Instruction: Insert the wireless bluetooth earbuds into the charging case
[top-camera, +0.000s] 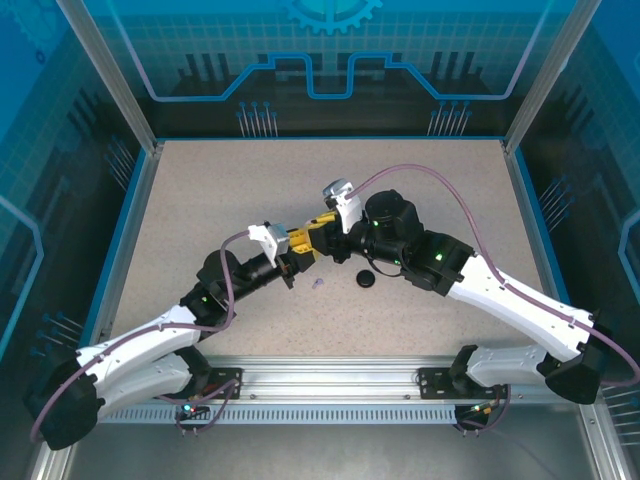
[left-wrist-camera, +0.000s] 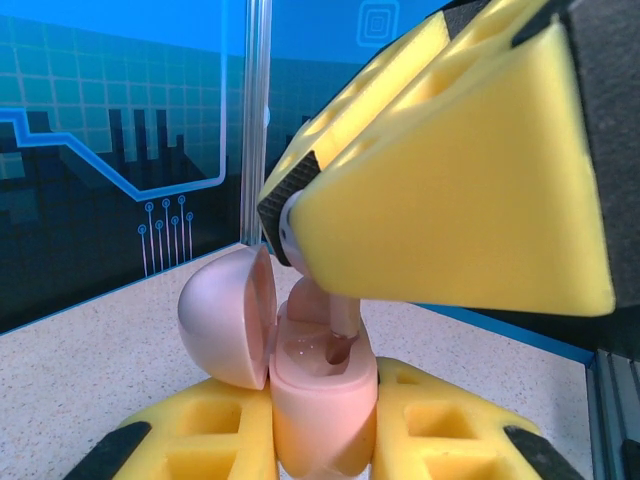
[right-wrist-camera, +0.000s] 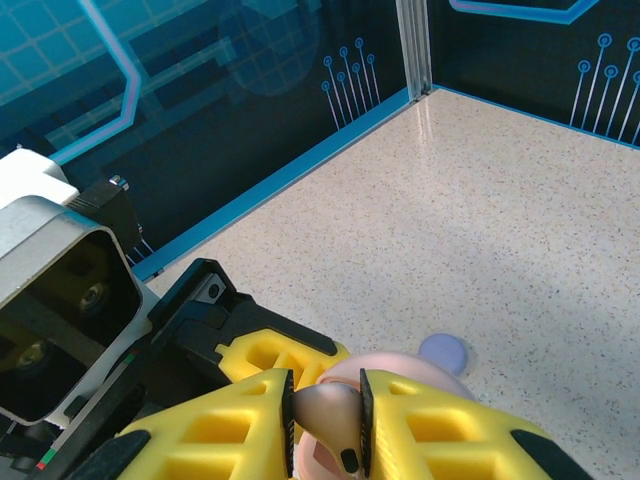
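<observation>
My left gripper (left-wrist-camera: 322, 432) is pressed tight on the smooth, rounded pink case (left-wrist-camera: 320, 385), whose domed lid (left-wrist-camera: 225, 315) stands swung open. My right gripper (right-wrist-camera: 326, 405) pinches one glossy pink earbud (left-wrist-camera: 342, 318), its stem at the case's socket. On the speckled table (right-wrist-camera: 480, 200) lie one black disc (top-camera: 366, 278) and one small lilac piece (top-camera: 318, 283).

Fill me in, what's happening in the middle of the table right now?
The left gripper is shut on a pale pink egg-shaped plastic charging case, holding it upright with its domed lid open. The right gripper is shut on a pale pink stemmed earbud, stem pointing down into the case's socket; the bud is not yet seated. A black round disc and a tiny lilac piece lie on the speckled table nearby.
</observation>
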